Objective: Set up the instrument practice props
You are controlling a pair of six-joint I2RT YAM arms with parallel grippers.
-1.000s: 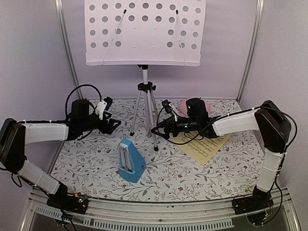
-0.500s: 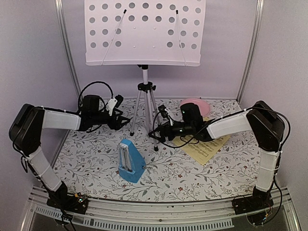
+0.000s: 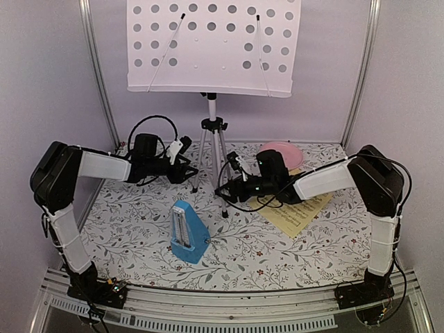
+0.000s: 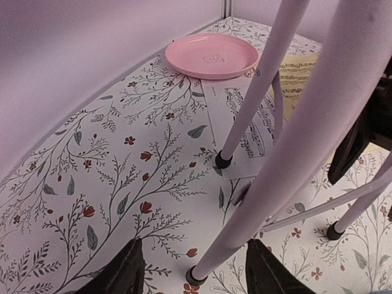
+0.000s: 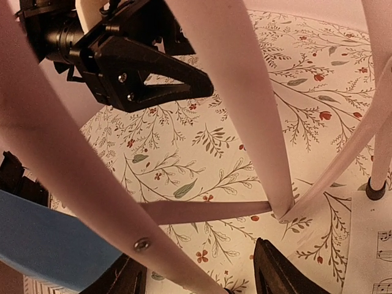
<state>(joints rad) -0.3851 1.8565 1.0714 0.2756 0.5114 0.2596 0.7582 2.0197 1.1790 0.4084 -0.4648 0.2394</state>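
The pale perforated music stand (image 3: 211, 48) stands at the back on silver tripod legs (image 3: 212, 149). My left gripper (image 3: 186, 170) is open around the left leg (image 4: 245, 226), its fingers (image 4: 125, 272) apart from it on either side. My right gripper (image 3: 225, 189) is open around the front leg (image 5: 92, 184). The blue metronome (image 3: 188, 232) stands upright at the front. The yellow sheet (image 3: 298, 211) lies flat under my right arm. The white sheet (image 4: 245, 119) lies flat under a rear tripod foot and shows in the right wrist view (image 5: 380, 245).
A pink round plate (image 3: 281, 150) lies at the back right, also in the left wrist view (image 4: 211, 55). Silver frame posts (image 3: 97, 69) stand at both back corners, with lilac walls close behind. My left gripper (image 5: 141, 61) faces my right one across the tripod.
My left arm has swung right until its open fingers straddle the tripod's left leg. My right gripper has edged down around the front leg. The stand top has shifted slightly right.
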